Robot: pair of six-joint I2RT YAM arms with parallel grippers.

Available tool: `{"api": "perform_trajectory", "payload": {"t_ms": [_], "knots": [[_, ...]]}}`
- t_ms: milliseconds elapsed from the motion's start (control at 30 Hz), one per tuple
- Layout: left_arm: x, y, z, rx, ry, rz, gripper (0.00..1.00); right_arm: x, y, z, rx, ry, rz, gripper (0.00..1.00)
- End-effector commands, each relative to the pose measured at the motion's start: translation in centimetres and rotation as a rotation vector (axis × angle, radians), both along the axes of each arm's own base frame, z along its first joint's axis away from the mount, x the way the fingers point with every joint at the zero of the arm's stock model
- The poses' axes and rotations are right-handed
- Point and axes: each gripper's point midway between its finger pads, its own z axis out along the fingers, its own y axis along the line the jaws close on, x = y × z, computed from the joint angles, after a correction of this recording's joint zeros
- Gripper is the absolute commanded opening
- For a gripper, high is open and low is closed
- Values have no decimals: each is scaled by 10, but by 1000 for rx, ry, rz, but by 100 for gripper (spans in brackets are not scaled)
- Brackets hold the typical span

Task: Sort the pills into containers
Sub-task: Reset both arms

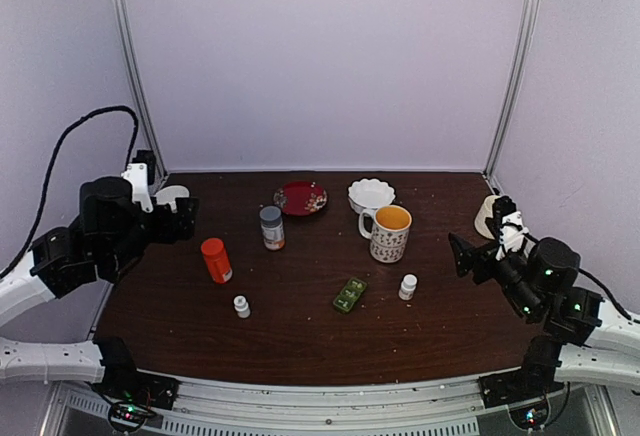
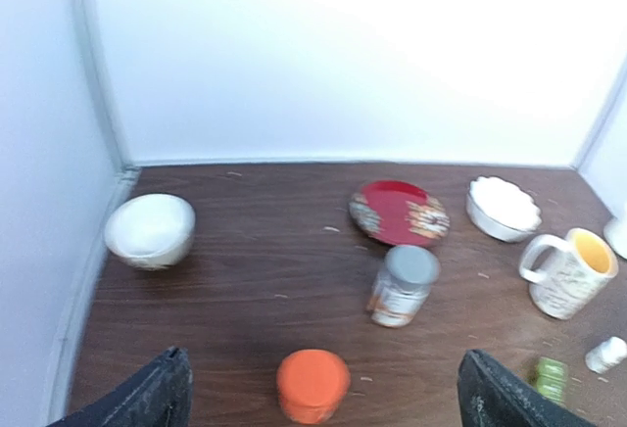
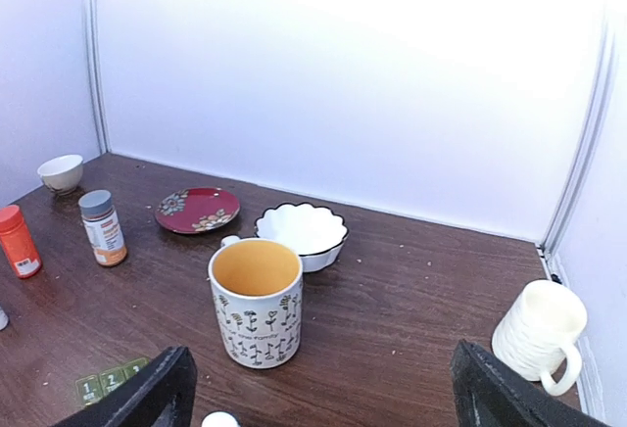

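Opening step, by judgement: nothing grasped. Left gripper (image 1: 183,218) and right gripper (image 1: 462,256) hover at table (image 1: 300,348) sides, jaws spread, empty. Pill box (image 1: 349,294) front-centre, lids seemingly down, well apart from both. Pills too small to pick out. Next likely: reach box, lift lid.

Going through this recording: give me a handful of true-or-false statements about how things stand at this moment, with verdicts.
1. The pill box lies nearer the arms than the mug. True.
2. The left pincer grips the orange bottle. False: the pincer is open and empty, and the bottle stands on the table.
3. The mug is orange inside. True.
4. The red plate sits at the near edge. False: it lies at the far side, beside the scalloped bowl.
5. The right pincer is open. True.
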Motion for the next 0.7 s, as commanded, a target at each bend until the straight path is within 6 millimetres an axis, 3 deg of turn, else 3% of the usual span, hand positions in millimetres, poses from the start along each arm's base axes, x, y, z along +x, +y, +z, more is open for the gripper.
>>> {"api": "perform_trajectory", "payload": {"t_ms": [0,100,300,467,667], "knots": [[-10,80,0,113,-99,294,98,4,-32,13,-27,-159,-143,92],[-19,108,-3,158,-179,360,97,12,-56,19,6,-177,-245,93],[-32,141,-14,215,-289,502,98,23,-104,18,4,-272,-478,95],[-29,149,-24,252,-330,544,97,45,-124,-5,-56,-223,-534,96],[-7,142,-31,328,-277,504,97,77,-136,-27,-6,-203,-478,97]]}}
